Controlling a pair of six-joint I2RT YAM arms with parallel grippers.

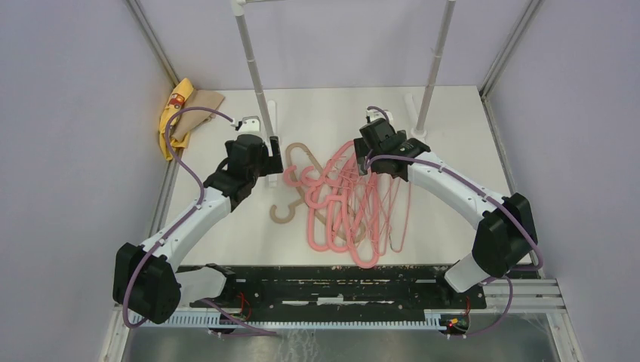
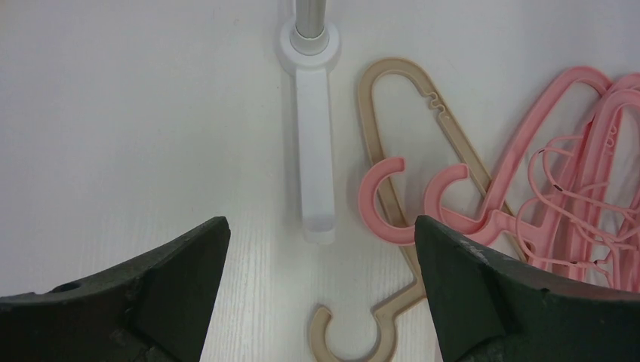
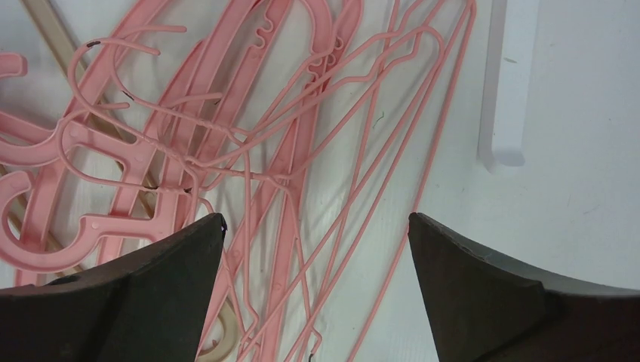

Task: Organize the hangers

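A white table (image 1: 226,234) is being enclosed on three sides by plain lavender-grey walls (image 1: 68,113), with metal struts (image 1: 155,49) being shown at the far corners. Two white rack poles (image 1: 253,64) are being held upright near the back, each on a flat white foot (image 2: 315,166). A yellow-and-tan cloth (image 1: 181,109) is being seen crumpled in the far left corner. Everything is being lit evenly.

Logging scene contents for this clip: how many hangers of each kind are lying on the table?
Tan plastic hanger: 1
Thick pink plastic hangers: 3, counted by their visible hooks
Thin pink wire hangers: at least 3; too tangled for an exact count
Total: at least 7
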